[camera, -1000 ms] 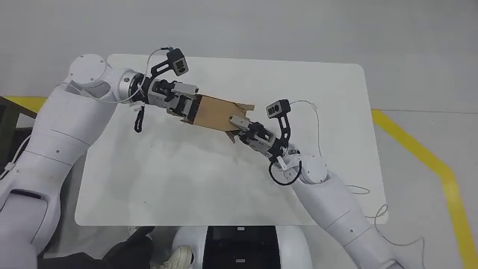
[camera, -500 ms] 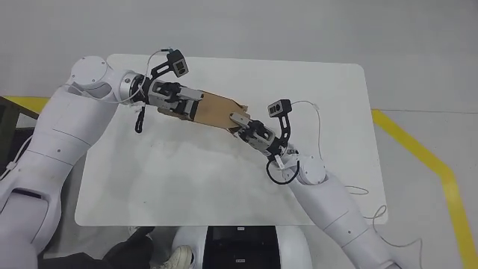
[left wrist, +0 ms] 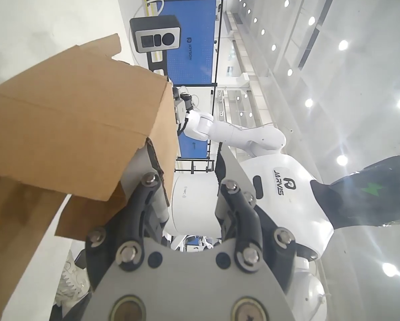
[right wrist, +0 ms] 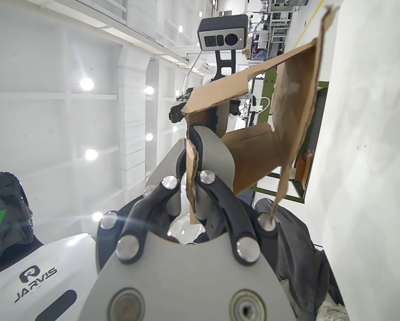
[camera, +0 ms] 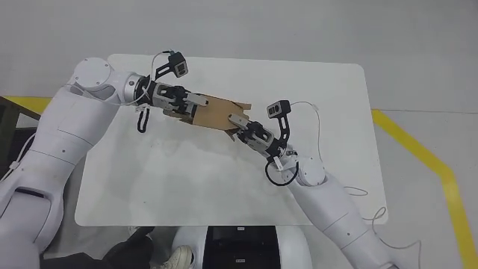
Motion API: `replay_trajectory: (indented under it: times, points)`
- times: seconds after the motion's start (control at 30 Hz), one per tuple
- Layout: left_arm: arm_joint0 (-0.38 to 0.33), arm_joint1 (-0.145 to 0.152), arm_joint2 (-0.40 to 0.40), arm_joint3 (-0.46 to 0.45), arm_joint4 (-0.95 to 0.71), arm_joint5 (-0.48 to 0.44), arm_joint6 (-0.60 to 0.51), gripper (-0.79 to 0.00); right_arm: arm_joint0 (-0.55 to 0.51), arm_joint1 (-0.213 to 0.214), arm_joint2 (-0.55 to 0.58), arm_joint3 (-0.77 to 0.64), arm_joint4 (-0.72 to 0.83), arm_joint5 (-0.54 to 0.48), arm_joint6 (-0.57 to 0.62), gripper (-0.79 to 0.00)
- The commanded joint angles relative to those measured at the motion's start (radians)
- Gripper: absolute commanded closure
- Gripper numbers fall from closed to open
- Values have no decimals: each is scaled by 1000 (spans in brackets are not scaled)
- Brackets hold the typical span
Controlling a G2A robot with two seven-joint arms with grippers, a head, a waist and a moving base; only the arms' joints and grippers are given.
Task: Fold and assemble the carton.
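Observation:
A brown cardboard carton (camera: 219, 111) hangs above the white table (camera: 328, 90), held between my two arms with its end flaps loose. My right gripper (camera: 240, 125) is at its near right end. In the right wrist view that gripper (right wrist: 193, 148) is shut on a corrugated flap edge of the carton (right wrist: 293, 108), which runs between the fingers. My left gripper (camera: 191, 107) is at the carton's left end. In the left wrist view its fingers (left wrist: 143, 185) stand apart, gripper (left wrist: 186, 165) open, with the carton (left wrist: 76, 111) wall lying against one finger.
The table's surface is bare around the carton, with wide room at the right and front. Grey floor surrounds the table, and a yellow line (camera: 418, 146) runs on it to the right.
The carton tipped flatter half a second ago and now stands squarer again. My right gripper has stayed nearly in place with its flap. My left wrist has turned at the carton's end.

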Motion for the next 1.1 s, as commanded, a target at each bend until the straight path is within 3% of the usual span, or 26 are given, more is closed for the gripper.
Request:
replay_trajectory:
  times: [0.0, 0.13, 0.47, 0.77, 0.93, 0.97, 1.0, 1.03, 1.07]
  points:
    - [3, -4, -2, 6, -25, 17, -14, -311, -1, -1, 1, -1, 5, 4, 5, 0]
    - [4, -10, -3, 14, -55, 37, -18, -265, -1, -4, 1, 3, 12, 7, 11, 0]
    - [-1, -15, -1, 18, -37, 41, -18, -240, 3, -10, 4, 12, 14, 9, 20, 0]
    - [1, -19, -2, 14, -50, 51, -18, -49, 4, -14, 7, 13, 12, 14, 25, 0]
    - [1, -19, -2, 14, -53, 54, -18, -40, 5, -17, 7, 17, 11, 18, 25, 0]
    - [0, -18, -3, 16, -54, 54, -18, -37, 5, -18, 7, 17, 12, 18, 26, -111]
    - [0, -18, -4, 19, -54, 54, -18, -31, 5, -19, 8, 18, 13, 17, 26, -354]
    - [-1, -18, -4, 21, -55, 53, -18, -18, 5, -19, 9, 18, 14, 15, 26, -659]
    - [-1, -18, -4, 25, -55, 52, -18, -6, 5, -20, 11, 18, 16, 13, 25, -785]
